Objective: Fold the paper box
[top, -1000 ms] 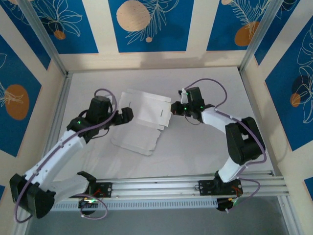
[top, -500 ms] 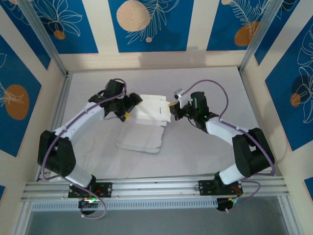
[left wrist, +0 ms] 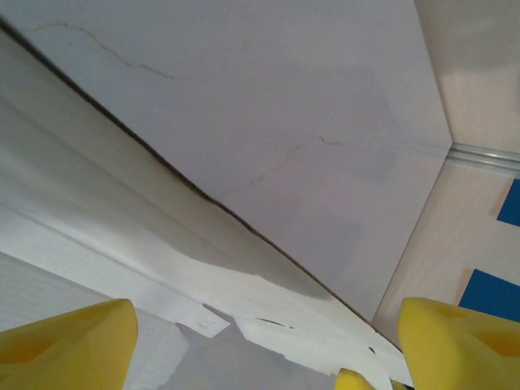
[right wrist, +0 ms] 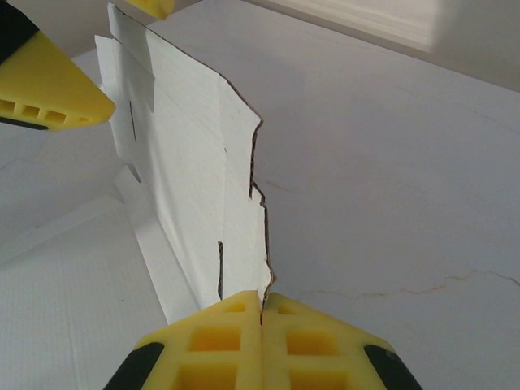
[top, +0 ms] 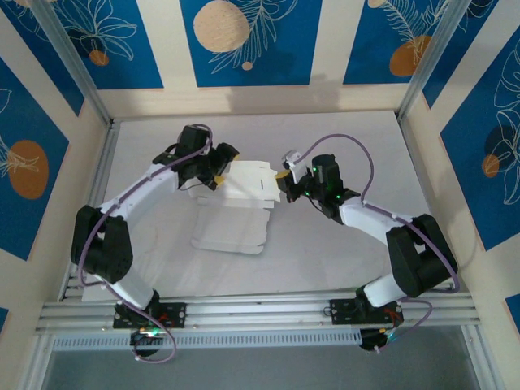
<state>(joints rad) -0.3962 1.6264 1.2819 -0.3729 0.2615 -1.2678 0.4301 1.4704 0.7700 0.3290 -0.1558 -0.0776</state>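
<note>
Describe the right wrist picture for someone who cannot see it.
The right gripper pinches shut on the near edge of the paper box, a white card sheet, holding that panel tilted up from the white table. At the far edge the left gripper stands open around the sheet.

table (top: 325,252): white matte top, thin brownish hairline marks (right wrist: 406,291) | walls: cream, blue panels (top: 280,53) with white leaf outlines, orange discs (top: 221,26) | corner post (top: 73,65): aluminium, slanting | rail (top: 260,310): aluminium extrusion along near edge
</note>
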